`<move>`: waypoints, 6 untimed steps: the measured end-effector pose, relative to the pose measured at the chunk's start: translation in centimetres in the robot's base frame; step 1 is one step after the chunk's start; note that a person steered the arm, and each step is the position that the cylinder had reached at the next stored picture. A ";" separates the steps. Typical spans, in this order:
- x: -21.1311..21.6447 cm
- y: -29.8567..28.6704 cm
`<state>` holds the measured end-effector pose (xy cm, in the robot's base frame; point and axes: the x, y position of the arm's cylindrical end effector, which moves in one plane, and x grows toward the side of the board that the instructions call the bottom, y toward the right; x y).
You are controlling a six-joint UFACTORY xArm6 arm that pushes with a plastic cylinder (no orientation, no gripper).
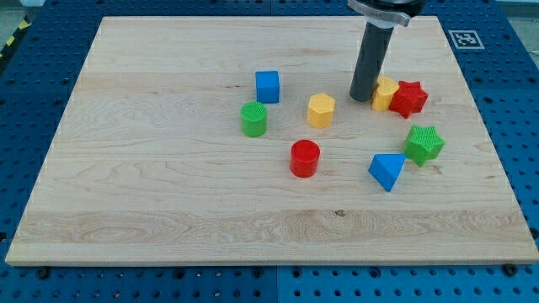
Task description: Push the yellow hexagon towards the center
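Observation:
The yellow hexagon point(320, 110) sits on the wooden board point(168, 168) a little right of its middle. My tip point(363, 98) stands to the hexagon's right and slightly above it in the view, with a small gap between them. Just right of my tip, touching or nearly touching it, is a second yellow block point(386, 93), its shape unclear, with a red star point(409, 98) pressed against its right side.
A blue cube point(267, 86) and a green cylinder point(253, 119) lie left of the hexagon. A red cylinder point(305, 158) lies below it. A blue triangular block point(386, 171) and a green star point(424, 144) lie at the lower right.

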<state>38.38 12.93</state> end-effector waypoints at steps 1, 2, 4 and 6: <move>1.3 -0.8; 2.5 -2.9; 0.9 -2.9; 3.0 -3.0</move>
